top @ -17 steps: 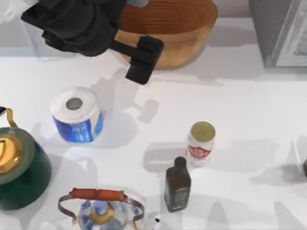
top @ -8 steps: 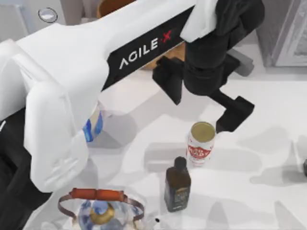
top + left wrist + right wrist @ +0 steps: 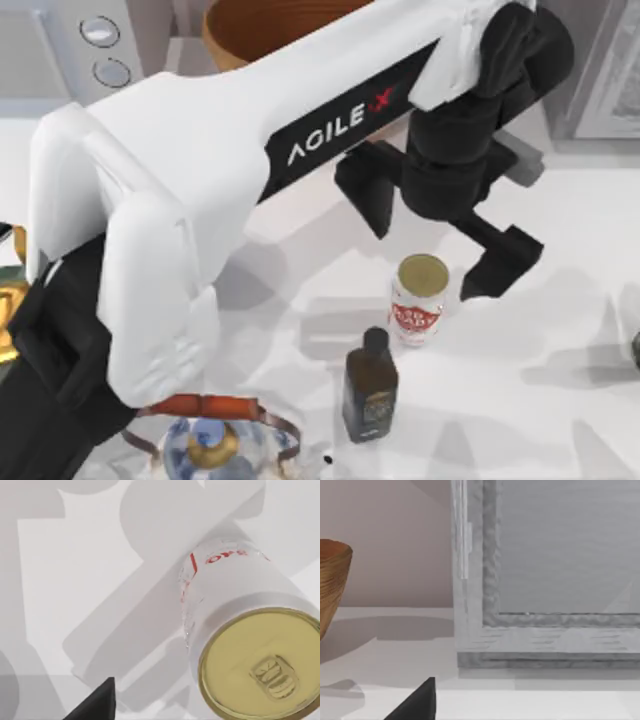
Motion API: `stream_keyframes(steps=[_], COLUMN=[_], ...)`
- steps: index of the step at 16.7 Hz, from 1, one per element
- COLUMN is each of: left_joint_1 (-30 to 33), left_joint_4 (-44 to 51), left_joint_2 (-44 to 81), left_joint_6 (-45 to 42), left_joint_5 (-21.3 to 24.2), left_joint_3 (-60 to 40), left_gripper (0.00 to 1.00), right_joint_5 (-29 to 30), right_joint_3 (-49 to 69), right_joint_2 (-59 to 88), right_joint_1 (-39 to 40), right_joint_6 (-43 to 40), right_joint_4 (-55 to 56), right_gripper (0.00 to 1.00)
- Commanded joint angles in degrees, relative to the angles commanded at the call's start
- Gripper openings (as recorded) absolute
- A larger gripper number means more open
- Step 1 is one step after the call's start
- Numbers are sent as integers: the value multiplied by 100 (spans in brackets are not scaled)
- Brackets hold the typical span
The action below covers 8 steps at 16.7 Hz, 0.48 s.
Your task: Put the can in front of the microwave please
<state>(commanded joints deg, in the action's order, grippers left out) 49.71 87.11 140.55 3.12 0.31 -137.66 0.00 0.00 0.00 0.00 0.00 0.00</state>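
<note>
- left gripper [image 3: 437,231] fingers apart, hovering just above the can [image 3: 419,299], not touching
- can upright, right of centre; bottle [image 3: 369,386] just beside, nearer
- microwave [image 3: 85,45] far left
- right gripper: cannot tell

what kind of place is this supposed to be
Probably a rendered kitchen counter: a white table with a microwave at the back left, a wooden bowl beside it, and a can by a dark bottle.

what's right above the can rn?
Left gripper hangs open above the can, fingers spread wide, not touching. The can's gold top is uncovered, tab visible.
</note>
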Motion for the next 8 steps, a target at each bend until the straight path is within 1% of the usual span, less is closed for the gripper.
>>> stream_keyframes(steps=[3, 8], left_joint_1=[15, 17], left_joint_4=[-228, -1220], left_joint_2=[-25, -117], left_joint_6=[-14, -9], left_joint_5=[-2, -3], left_joint_3=[238, 1352], left_gripper=[100, 100], right_joint_5=[0, 0], right_joint_3=[0, 0], right_joint_2=[0, 0], right_joint_1=[0, 0], right_joint_6=[0, 0], right_joint_4=[0, 0], right_gripper=[100, 100])
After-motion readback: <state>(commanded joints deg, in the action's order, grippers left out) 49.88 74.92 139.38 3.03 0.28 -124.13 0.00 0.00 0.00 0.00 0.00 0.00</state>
